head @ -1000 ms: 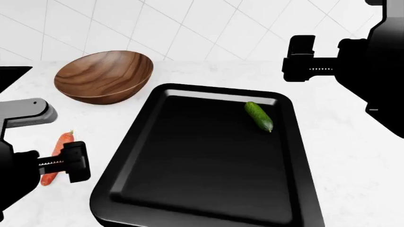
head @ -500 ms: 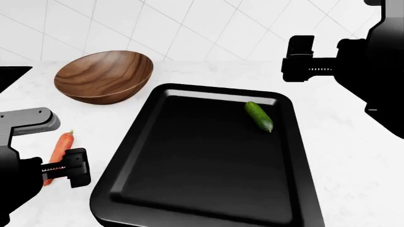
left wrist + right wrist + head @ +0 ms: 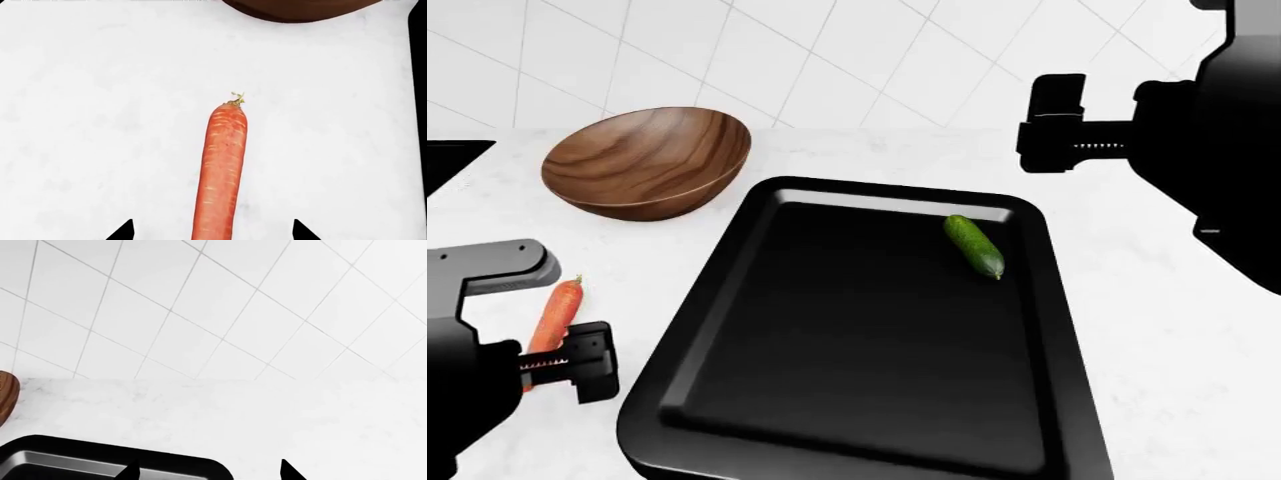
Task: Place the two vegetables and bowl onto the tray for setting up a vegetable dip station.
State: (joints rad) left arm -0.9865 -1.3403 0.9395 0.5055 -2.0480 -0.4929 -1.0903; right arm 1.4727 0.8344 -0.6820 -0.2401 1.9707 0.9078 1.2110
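Note:
The orange carrot (image 3: 557, 307) lies on the white counter left of the black tray (image 3: 868, 420). My left gripper (image 3: 561, 365) is low over the carrot's near part. In the left wrist view the carrot (image 3: 223, 165) runs between the spread fingertips (image 3: 125, 232) of my open left gripper (image 3: 212, 236). The dark green cucumber (image 3: 974, 246) lies inside the tray near its far right corner. Behind the carrot, the wooden bowl (image 3: 647, 160) sits on the counter. My right gripper (image 3: 1052, 125) hangs open and empty high over the tray's far right corner (image 3: 100, 460).
A white tiled wall (image 3: 213, 305) backs the counter. A black sink corner (image 3: 451, 158) shows at the far left edge. The bowl's rim shows in the left wrist view (image 3: 300, 7) and the right wrist view (image 3: 7, 395).
My left gripper has slid toward me along the carrot and dropped lower. The right arm has barely shifted. Cucumber, bowl and tray have not moved.

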